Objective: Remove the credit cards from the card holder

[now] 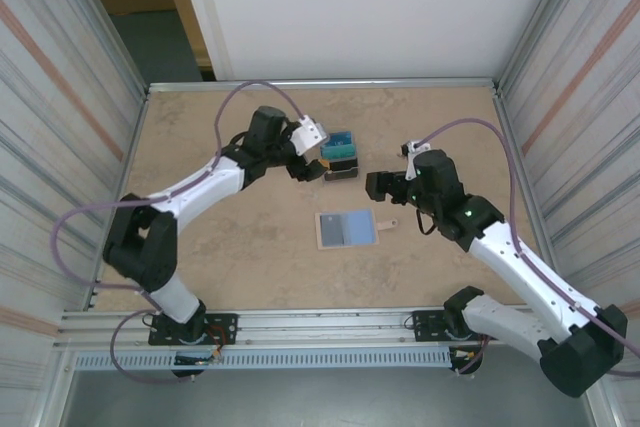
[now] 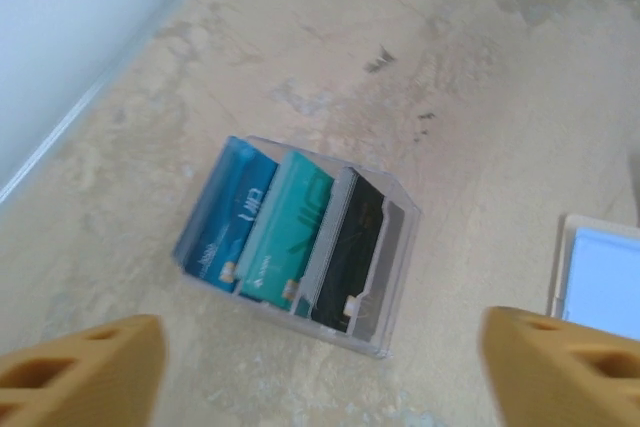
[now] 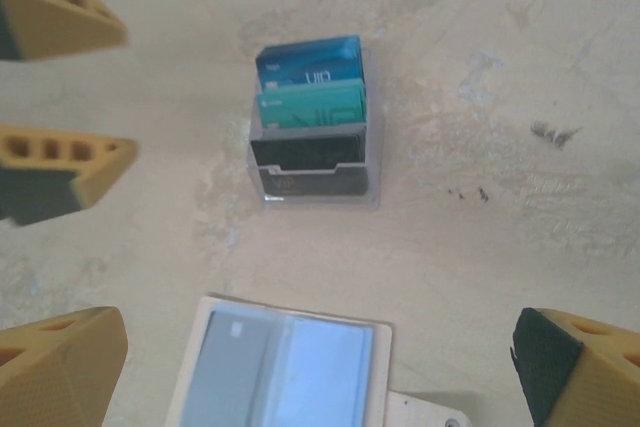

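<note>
The card holder [image 1: 342, 155] is a clear slotted stand on the tan table. In it stand three credit cards: a blue one [image 2: 225, 217], a teal one [image 2: 285, 237] and a black one [image 2: 350, 247]. The right wrist view has them as blue [image 3: 308, 62], teal [image 3: 312, 105] and black [image 3: 305, 152]. My left gripper [image 1: 312, 169] hovers just left of the holder, and is open [image 2: 320, 377] with nothing between its fingers. To the holder's right my right gripper [image 1: 378, 185] faces it, and is open [image 3: 320, 372] and empty.
A flat white case [image 1: 346, 230] with two pale blue panels lies in front of the holder, near my right gripper [image 3: 285, 367]. Metal rails edge the table on all sides. Bare tabletop lies left and behind.
</note>
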